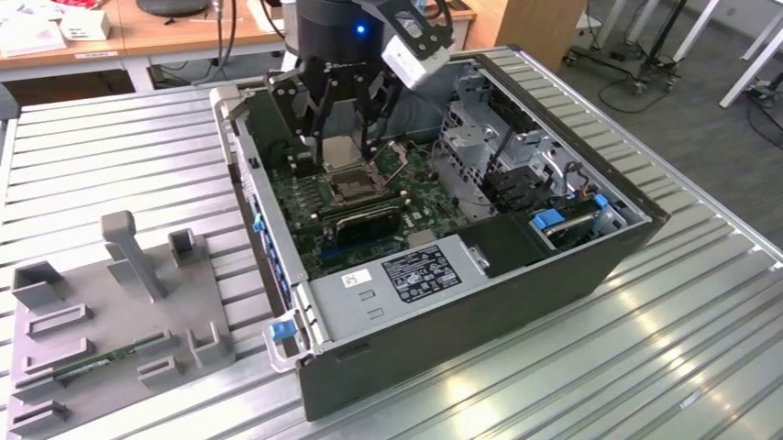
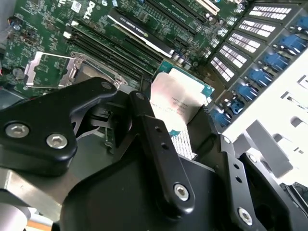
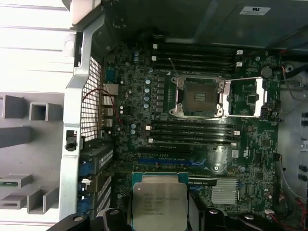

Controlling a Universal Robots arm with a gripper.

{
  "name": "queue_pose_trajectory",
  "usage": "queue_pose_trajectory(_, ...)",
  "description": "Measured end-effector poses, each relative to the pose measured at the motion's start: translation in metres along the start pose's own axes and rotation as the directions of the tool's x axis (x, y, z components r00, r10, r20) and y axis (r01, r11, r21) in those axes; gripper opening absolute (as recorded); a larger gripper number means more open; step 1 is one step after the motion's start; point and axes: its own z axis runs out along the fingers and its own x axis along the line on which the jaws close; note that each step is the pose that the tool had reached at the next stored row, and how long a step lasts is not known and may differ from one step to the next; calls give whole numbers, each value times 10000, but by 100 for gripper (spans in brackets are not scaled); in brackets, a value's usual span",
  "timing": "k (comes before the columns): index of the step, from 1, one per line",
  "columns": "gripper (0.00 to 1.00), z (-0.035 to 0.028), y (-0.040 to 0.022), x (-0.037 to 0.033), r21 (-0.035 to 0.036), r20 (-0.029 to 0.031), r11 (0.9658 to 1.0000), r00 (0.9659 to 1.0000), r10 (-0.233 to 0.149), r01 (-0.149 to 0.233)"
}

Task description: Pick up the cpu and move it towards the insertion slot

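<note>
Gripper (image 1: 340, 151) hangs inside the open computer case (image 1: 612, 247), just above the insertion slot (image 1: 351, 186) in the exterior view, its black fingers (image 2: 159, 144) pinching the cpu (image 3: 160, 204) by two opposite edges. In both wrist views the chip sits between the fingers with its silver face outward and its green rim showing; it is lifted clear of the motherboard (image 3: 144, 144) and touches nothing else. Against the slot as landmark, the first wrist view puts the chip well apart from the socket, with the rows of black memory slots (image 3: 192, 132) lying between the two. The socket's silver frame (image 3: 252, 98) is swung open to one side of the dark centre, so the seat appears free to receive the part. Judgement: the carry is partly done, and the chip is not yet over the seat. To do this step well, the chip should be kept level and square to the socket, held by the rim only, and carried high enough to clear the memory slots and the raised frame. Hidden or uncertain: the contact of the fingertips on the chip edges is covered by the finger bodies; the chip's underside cannot be seen; the thin lever cannot be traced with confidence; in the exterior view the held chip is hard to separate from the gripper.
</note>
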Motion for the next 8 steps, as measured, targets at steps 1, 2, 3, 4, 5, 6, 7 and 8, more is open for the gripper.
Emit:
queue_pose_trajectory(1, 55, 0, -1, -14, 0, 0, 10000, 10000, 0, 0)
queue_pose_trajectory(2, 55, 0, -1, -29, 0, 0, 10000, 10000, 0, 0)
queue_pose_trajectory(3, 55, 0, -2, -43, 0, 0, 10000, 10000, 0, 0)
queue_pose_trajectory(4, 55, 0, -2, -57, 0, 0, 10000, 10000, 0, 0)
queue_pose_trajectory(5, 55, 0, -2, -73, 1, 0, 10000, 10000, 1, -1)
queue_pose_trajectory(6, 55, 0, -3, -87, 0, 0, 10000, 10000, 0, 0)
queue_pose_trajectory(7, 55, 0, -3, -102, 0, 0, 10000, 10000, 0, 0)
queue_pose_trajectory(8, 55, 0, -4, -115, 0, 0, 10000, 10000, 0, 0)
